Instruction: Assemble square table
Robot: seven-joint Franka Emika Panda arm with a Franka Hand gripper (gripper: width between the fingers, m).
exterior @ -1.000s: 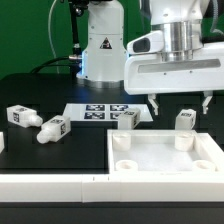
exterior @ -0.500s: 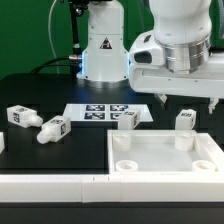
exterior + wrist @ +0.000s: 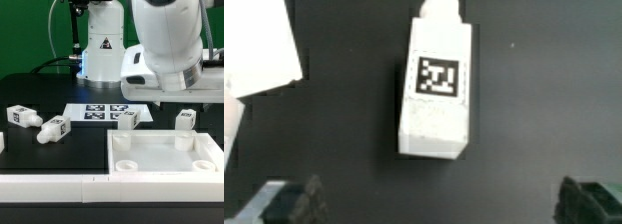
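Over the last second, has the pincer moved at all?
Yes. Against the marker board, the pincer has twisted.

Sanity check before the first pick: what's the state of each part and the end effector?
Tabletop: flat, sockets up, visible sockets empty.
Two legs at the exterior view's left: lying loose on the table.
Leg by marker board (marker board): loose, unattached.
Leg behind tabletop: loose, not gripped.
End effector: open, empty.
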